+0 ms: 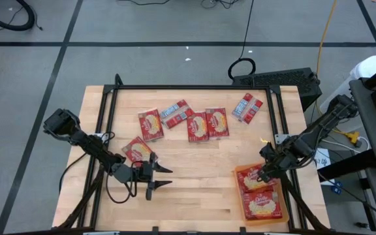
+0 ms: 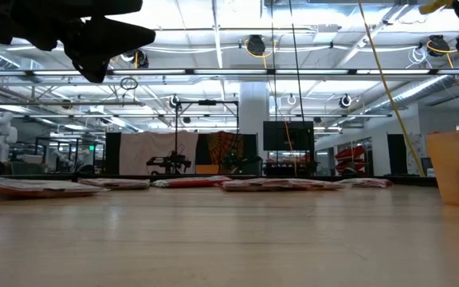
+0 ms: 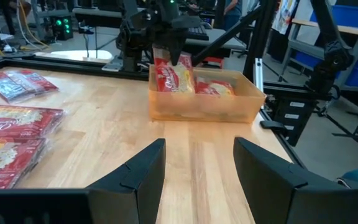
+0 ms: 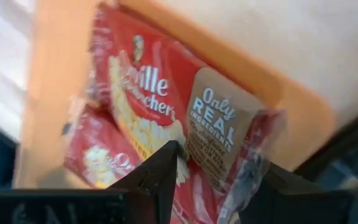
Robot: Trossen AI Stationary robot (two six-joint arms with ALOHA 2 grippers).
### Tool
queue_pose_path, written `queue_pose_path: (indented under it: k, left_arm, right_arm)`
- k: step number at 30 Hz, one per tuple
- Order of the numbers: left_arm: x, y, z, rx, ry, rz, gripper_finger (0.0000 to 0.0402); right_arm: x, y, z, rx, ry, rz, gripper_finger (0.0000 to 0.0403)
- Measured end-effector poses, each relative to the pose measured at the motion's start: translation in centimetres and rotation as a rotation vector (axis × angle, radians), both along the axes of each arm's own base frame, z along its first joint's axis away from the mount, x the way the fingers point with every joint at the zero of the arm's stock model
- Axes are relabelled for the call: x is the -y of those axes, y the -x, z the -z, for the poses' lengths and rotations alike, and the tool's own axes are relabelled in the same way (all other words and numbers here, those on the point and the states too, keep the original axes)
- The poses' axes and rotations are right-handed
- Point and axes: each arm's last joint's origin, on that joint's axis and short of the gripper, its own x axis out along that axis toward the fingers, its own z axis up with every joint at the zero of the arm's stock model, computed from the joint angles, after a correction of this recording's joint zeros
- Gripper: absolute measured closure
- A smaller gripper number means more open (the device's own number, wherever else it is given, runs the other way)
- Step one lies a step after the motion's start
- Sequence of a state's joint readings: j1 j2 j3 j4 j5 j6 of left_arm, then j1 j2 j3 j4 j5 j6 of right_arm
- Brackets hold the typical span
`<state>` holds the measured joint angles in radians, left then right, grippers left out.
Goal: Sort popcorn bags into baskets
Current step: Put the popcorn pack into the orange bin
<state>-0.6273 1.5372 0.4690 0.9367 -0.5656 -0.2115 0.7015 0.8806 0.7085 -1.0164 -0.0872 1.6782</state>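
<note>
The orange basket [image 1: 240, 196] stands at the table's near right and holds a red popcorn bag [image 1: 264, 205] lying flat. My right gripper [image 1: 264, 173] is over the basket's far end, shut on another red bag [image 4: 160, 112]. That bag stands on end in the left wrist view [image 3: 169, 73]. My left gripper [image 1: 159, 177] hovers open and empty at the near left, beside a bag [image 1: 137, 149]. Several more bags [image 1: 198, 126] lie flat along the far half of the table. My right gripper pinches the bag between its two fingers at the end with the brown-grey panel [image 4: 219, 163]. The fingers come from above, pointing down. The bag hangs upright below them, its lower end [image 3: 173, 87] inside the basket's far end. I cannot tell whether it rests there.
A black frame [image 1: 194, 87] runs round the table's edges. Bare wood [image 1: 201, 176] lies between my left gripper and the basket. A dark box [image 1: 286, 79] and cables sit beyond the far right corner. The basket's wall shows at the right in the low view [image 2: 457, 163].
</note>
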Motion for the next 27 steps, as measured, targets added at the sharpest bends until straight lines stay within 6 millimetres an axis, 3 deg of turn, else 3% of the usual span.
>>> queue_pose_path:
  k: [7,20,23,27]
  left_arm:
    - [-0.4,-0.2,0.0,-0.002,-0.004,-0.015,0.0210]
    - [-0.4,-0.3,0.1,-0.008,0.015,0.005,0.0210]
    - [-0.3,-0.2,0.1,-0.009,0.017,0.007,0.0211]
    - [-0.4,-0.2,0.1,-0.007,-0.006,0.007,0.0211]
  right_arm:
    - [0.8,0.4,-0.1,-0.150,-0.124,-0.059,0.0277]
    - [1.4,-0.3,-0.4,-0.080,-0.158,-0.051,0.0277]
    - [1.2,-0.9,-0.5,0.024,-0.130,-0.085,0.0277]
    - [0.8,-2.8,-1.3,0.334,-0.013,-0.117,0.0277]
